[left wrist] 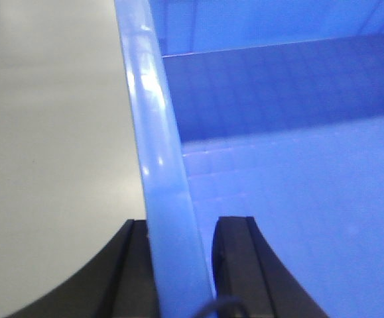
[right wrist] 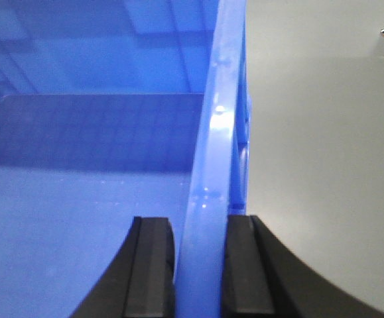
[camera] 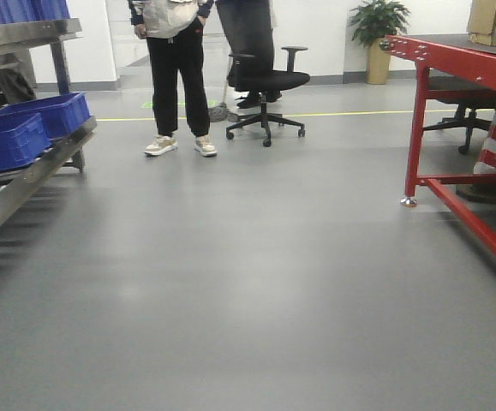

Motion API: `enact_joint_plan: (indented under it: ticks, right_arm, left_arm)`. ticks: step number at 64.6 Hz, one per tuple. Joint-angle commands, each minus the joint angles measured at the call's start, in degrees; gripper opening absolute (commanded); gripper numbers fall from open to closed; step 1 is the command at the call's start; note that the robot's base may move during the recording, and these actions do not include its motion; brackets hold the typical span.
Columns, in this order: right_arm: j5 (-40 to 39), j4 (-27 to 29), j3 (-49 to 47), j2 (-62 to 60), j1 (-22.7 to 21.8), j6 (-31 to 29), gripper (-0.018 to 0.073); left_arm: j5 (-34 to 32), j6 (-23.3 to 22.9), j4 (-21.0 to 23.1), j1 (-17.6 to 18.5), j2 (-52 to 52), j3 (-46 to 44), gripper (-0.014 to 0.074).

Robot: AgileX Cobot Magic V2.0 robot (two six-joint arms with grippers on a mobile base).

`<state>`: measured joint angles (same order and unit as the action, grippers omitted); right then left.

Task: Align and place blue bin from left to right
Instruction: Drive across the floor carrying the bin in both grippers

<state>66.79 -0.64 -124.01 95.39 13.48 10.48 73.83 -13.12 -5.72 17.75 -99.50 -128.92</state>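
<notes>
Grips number two: left end effector (left wrist: 182, 265) and right end effector (right wrist: 201, 265) each clamp one wall of one blue bin (left wrist: 298, 199).

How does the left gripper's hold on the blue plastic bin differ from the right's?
The left gripper straddles the rim of the bright blue plastic bin with grey floor on its left; the right gripper has floor on its right. Outer wall ribs show beside the right gripper, not the left. Shared: black fingers either side of the rim.
</notes>
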Motion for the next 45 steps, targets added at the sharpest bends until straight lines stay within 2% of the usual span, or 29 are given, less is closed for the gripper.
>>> enact_joint_plan:
  ticks: [1,45]
  right_arm:
    - [-5.7,-1.2,-1.2,-1.3,-0.3,-1.5,-0.0152]
    - [-5.7,-1.2,-1.2,-1.3,-0.3,-1.5,-0.0152]
  left_arm:
    - [-3.9,0.9,0.1,0.3,1.5,-1.1,-0.0110]
    - [-3.9,0.9,0.1,0.3,1.5,-1.1,-0.0110]
